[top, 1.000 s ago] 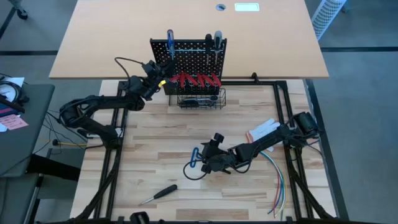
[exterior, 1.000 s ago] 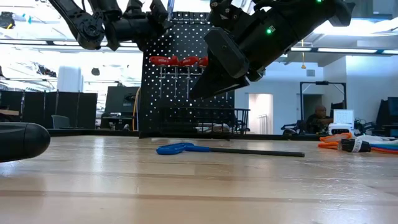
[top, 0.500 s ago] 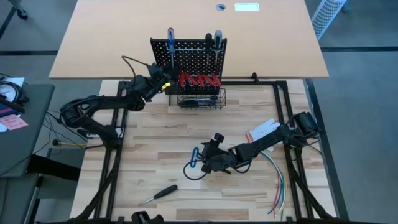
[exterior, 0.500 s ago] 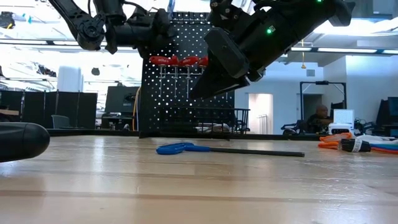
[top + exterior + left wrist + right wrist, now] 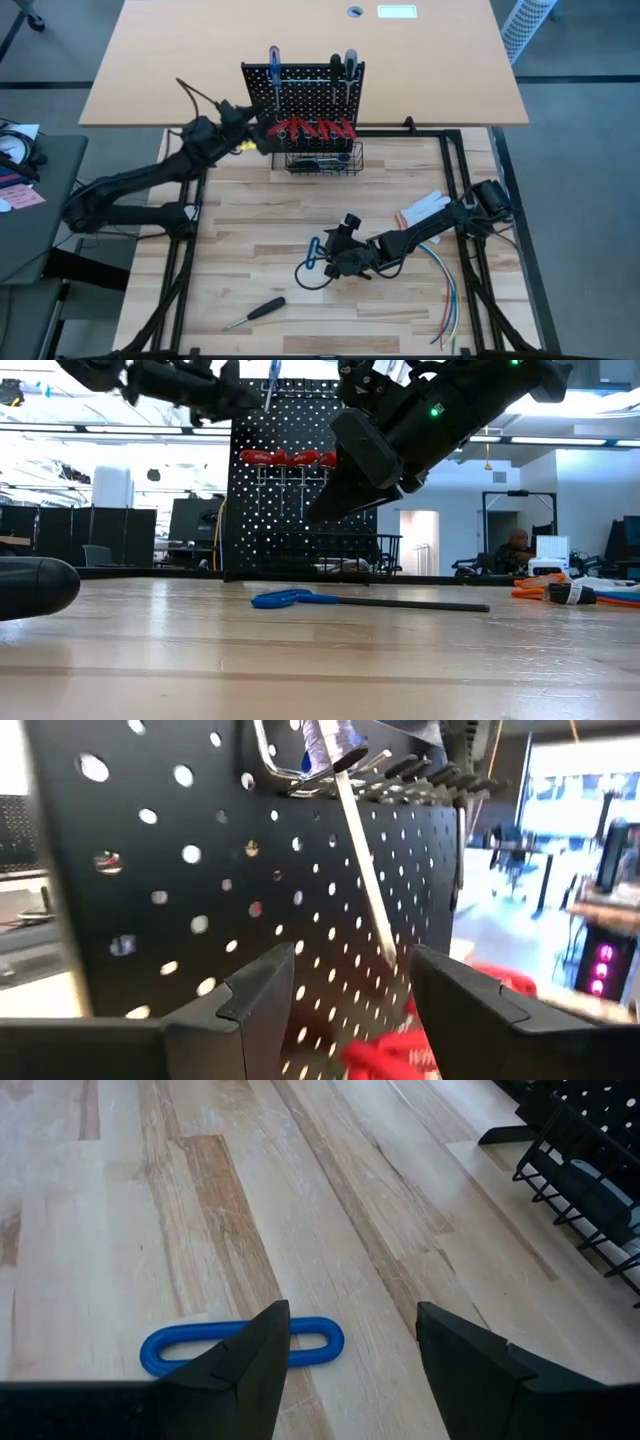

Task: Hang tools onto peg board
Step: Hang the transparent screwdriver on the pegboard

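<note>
So the thing that matters here is the blue-handled hex key [image 5: 312,262] lying flat on the wooden table [image 5: 250,230], because the right gripper [image 5: 335,262] is parked pretty much over it. In the right wrist view the blue loop handle [image 5: 243,1346] sits just ahead of the two dark fingers, partly tucked behind one of them, and the jaws stand well apart with nothing between them. From the low view the key's long axis runs roughly sideways across the table, blue loop [image 5: 281,598] at one end and the thin dark shaft [image 5: 410,603] stretching off the other way. My read is that the fingers need to straddle that loop crosswise and come straight down; the right arm is clearly the nearer one, the left is way off at the board.

The left gripper [image 5: 250,133] is up at the peg board [image 5: 310,95], by its left edge. Its wrist view shows the fingers [image 5: 255,1000] spread wide, holding nothing, with the perforated panel right in front and a screwdriver shaft [image 5: 362,870] hanging down from a ring holder. Red-handled pliers [image 5: 315,128] hang in a row on the board, with a wire basket [image 5: 324,160] below them.

There's also a black-handled screwdriver [image 5: 256,312] lying near the front edge of the table, well apart from both grippers, so it's not hung up yet.
</note>
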You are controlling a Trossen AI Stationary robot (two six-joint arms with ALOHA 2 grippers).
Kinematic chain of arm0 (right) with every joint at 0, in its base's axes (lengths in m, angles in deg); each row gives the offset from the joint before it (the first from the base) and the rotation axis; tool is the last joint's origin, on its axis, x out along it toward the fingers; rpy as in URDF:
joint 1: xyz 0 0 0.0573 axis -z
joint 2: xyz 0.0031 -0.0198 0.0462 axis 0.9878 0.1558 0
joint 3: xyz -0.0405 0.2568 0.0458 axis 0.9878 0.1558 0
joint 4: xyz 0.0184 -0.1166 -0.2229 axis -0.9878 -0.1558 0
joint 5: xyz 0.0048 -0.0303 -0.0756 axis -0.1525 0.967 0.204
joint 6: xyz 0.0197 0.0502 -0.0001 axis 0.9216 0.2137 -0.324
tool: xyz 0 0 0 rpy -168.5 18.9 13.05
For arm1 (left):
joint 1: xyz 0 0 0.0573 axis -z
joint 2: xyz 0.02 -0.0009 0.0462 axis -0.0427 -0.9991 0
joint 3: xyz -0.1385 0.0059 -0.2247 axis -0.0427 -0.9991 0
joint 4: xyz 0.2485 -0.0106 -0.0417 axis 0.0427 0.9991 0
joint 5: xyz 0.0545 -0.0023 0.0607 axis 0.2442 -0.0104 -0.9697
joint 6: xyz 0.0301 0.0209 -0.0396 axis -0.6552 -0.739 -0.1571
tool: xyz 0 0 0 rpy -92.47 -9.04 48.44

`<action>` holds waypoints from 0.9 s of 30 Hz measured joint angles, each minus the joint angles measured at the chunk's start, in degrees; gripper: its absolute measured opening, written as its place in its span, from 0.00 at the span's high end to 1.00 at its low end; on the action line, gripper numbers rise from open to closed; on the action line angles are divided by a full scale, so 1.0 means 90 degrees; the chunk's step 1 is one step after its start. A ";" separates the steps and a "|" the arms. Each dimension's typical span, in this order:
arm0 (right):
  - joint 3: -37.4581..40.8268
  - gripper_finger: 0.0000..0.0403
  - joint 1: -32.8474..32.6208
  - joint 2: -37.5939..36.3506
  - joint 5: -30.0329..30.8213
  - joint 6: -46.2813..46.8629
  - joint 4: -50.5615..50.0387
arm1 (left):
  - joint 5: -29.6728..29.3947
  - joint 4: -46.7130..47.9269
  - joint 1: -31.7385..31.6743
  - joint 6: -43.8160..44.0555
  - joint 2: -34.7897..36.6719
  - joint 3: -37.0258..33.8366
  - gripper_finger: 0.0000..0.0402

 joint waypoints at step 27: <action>0.0000 0.46 -0.0053 0.0000 -0.0003 0.0101 0.0045 | 0.0509 0.1092 -0.0306 -0.0986 -0.1189 0.1372 0.99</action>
